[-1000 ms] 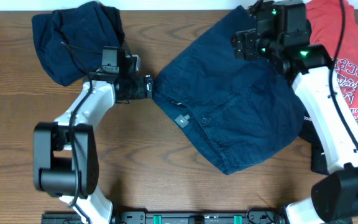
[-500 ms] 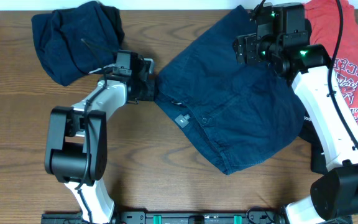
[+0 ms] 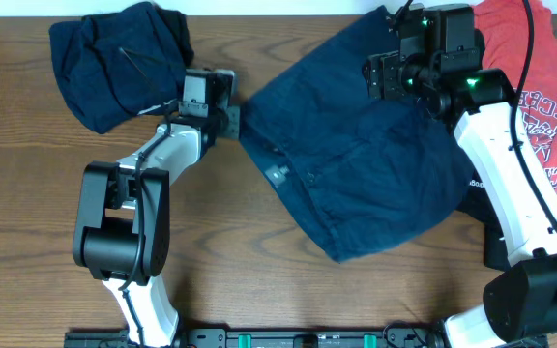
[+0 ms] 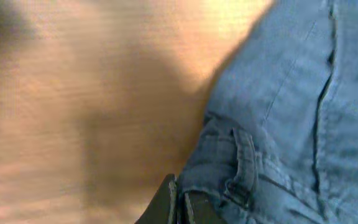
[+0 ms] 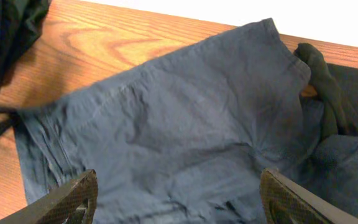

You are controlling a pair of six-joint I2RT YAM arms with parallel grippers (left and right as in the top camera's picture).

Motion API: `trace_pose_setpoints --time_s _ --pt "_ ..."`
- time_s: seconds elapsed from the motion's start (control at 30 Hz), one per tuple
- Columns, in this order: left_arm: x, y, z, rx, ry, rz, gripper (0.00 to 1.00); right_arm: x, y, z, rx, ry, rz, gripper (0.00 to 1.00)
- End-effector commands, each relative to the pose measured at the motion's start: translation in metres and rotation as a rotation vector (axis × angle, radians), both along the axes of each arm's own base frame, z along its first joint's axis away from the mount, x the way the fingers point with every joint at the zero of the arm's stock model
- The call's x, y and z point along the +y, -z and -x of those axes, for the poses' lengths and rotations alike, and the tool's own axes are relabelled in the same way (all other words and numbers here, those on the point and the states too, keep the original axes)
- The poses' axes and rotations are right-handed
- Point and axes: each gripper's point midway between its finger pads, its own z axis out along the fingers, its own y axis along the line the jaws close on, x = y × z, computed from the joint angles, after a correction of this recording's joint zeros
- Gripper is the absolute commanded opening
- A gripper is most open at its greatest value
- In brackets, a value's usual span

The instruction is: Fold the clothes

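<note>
Leftmost, we see a crumpled navy cloth bundle (image 3: 114, 58) lying on the brown wooden table (image 3: 27, 213), near its far left corner. Just right of it, the left arm (image 3: 158, 155) bends at the elbow and reaches away from its base and to the right, with the wrist low over the wood. The left claw (image 3: 232, 114) is pinched tight on the waistband edge of the dark blue cotton shorts (image 3: 356, 164). In the wrist view its tips meet on the fabric beside a belt loop (image 4: 241, 165).

The shorts lie spread across the middle of the table, between the two arms. Over their far part hangs the right claw (image 3: 380, 75), its fingers (image 5: 73, 199) spread wide and gripping nothing, clear of the cloth. The right arm (image 3: 511, 174) stretches from the near right side towards the far edge. Beneath and beside it lie a red shirt with white lettering (image 3: 540, 87) and, nearer us, a black garment (image 3: 496, 242).

Against half a second ago, the left claw has shifted towards the far edge, taking the waistband corner along. The shorts' near hem has also drawn slightly left and away from us. The right arm has kept its place.

We count two arms, two claws and four garments: two dark blue, one red and one black.
</note>
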Motion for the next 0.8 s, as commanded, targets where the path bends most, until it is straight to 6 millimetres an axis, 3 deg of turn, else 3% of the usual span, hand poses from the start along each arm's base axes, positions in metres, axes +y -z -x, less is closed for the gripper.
trace_pose_setpoints --time_s 0.0,0.2,0.3,0.37,0.4,0.43,0.53,0.67,0.77 --pt "0.020 -0.039 -0.039 -0.173 -0.105 -0.078 0.06 -0.001 0.004 -0.001 0.002 -0.007 0.022 0.81" --pt "0.033 -0.099 -0.087 -0.533 -0.154 -0.140 0.06 -0.001 0.004 -0.001 -0.001 -0.007 0.021 0.81" --pt "0.036 -0.107 -0.099 -0.631 -0.161 -0.146 0.08 -0.001 0.004 -0.001 -0.001 -0.007 0.021 0.81" --pt "0.039 -0.103 -0.104 -0.657 -0.170 -0.142 0.53 0.000 0.004 -0.001 -0.002 -0.008 0.021 0.81" --pt "0.039 -0.099 -0.105 -0.661 -0.172 -0.142 0.87 0.001 0.003 -0.001 -0.002 -0.009 0.021 0.81" --pt "0.040 -0.095 -0.106 -0.659 -0.173 -0.142 0.98 0.001 0.003 -0.002 -0.005 -0.011 0.021 0.81" --pt "0.041 -0.088 -0.106 -0.642 -0.172 -0.146 0.98 0.002 0.002 -0.002 -0.010 -0.012 0.019 0.81" --pt "0.041 -0.097 -0.101 -0.620 -0.173 -0.141 0.98 0.002 0.001 -0.003 -0.015 -0.011 0.019 0.82" --pt "0.042 -0.108 -0.086 -0.531 -0.197 -0.103 0.98 0.001 0.003 -0.001 -0.004 -0.010 0.021 0.82"
